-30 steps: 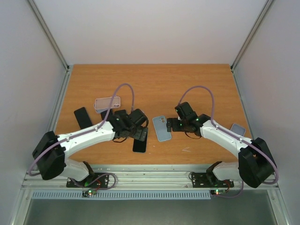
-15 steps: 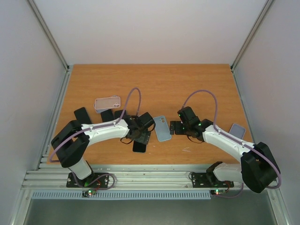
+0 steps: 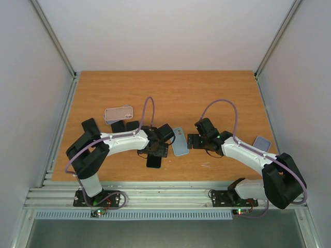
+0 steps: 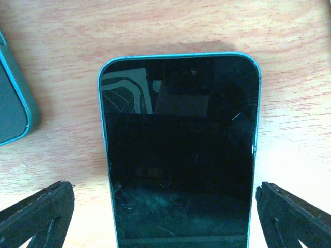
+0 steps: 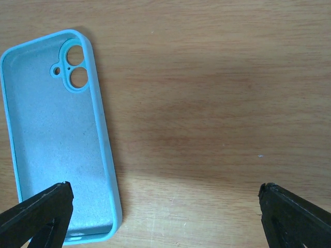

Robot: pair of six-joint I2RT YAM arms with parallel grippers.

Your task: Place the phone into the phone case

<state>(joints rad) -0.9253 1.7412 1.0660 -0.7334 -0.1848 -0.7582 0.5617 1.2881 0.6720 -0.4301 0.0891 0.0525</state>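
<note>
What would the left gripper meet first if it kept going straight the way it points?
Probably the phone: it lies screen up ahead of the left gripper, between its open jaws. The fingers look set to straddle it and reach the table; depth is unclear.

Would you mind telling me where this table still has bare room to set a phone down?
The far half of the table is bare, from the back edge down to the pale case and both arms. It is crowded mid-left, where dark phones cluster beside the left fingers, open over the phone, and centre, where the blue case lies.
</note>
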